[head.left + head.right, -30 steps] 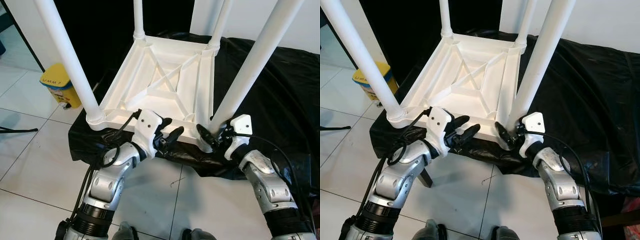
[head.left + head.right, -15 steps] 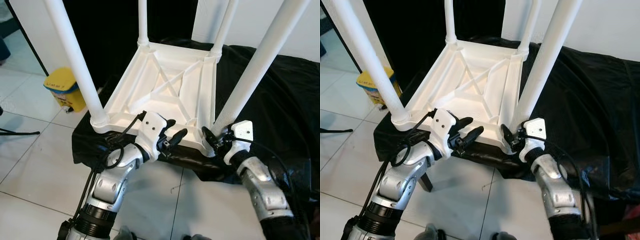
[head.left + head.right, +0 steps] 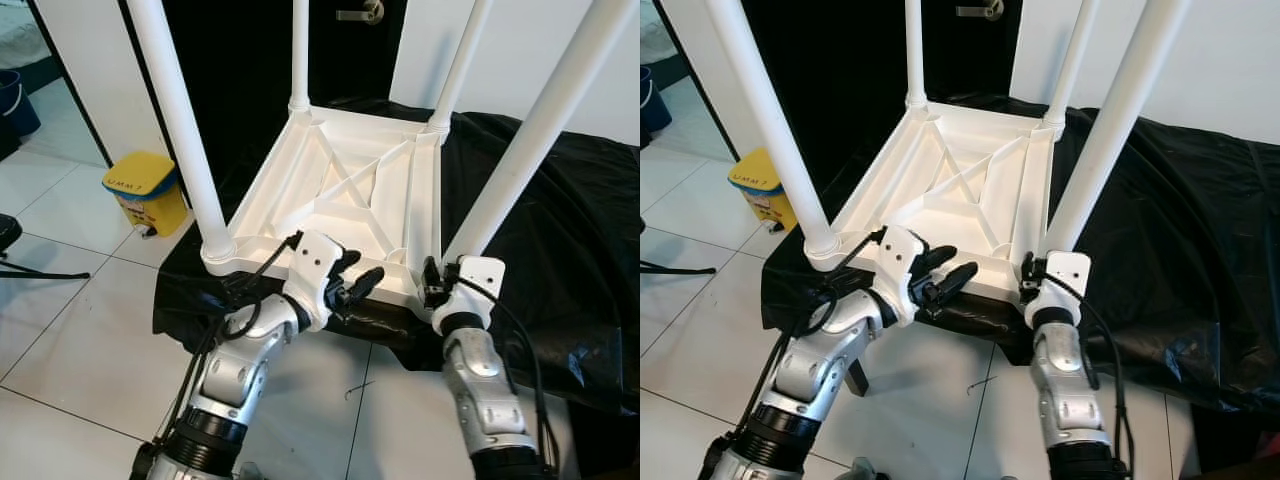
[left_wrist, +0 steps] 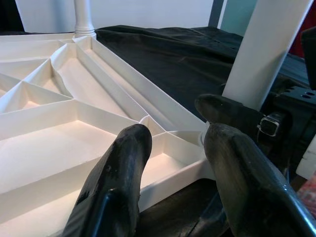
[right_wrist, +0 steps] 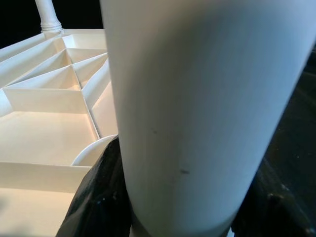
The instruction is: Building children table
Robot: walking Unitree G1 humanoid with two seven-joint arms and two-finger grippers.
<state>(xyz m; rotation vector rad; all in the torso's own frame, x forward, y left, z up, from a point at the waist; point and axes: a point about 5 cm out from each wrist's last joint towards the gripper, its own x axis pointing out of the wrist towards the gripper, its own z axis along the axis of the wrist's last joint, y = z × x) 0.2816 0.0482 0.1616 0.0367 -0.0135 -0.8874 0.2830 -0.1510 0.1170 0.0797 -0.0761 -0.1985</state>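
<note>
A white children's table [image 3: 330,190] lies upside down on a black cloth [image 3: 570,250], its four white legs pointing up. My left gripper [image 3: 355,280] is open at the table's near rim, and its two black fingers [image 4: 123,187] hover just above the ribbed underside. My right gripper [image 3: 432,285] is at the base of the near right leg [image 3: 520,150]. In the right wrist view that leg [image 5: 197,98] is pressed between the two black fingers [image 5: 96,197]. The near left leg [image 3: 185,130] stands free in its corner socket.
A yellow bin [image 3: 145,190] stands on the white tiled floor [image 3: 70,330] to the left. The black cloth spreads far to the right. A dark doorway and white wall lie behind the table. Cables loop around both wrists.
The view has shifted upward. My right forearm has swung in to the left, so its gripper now sits straight against the near right leg's base. The left gripper stays at the near rim.
</note>
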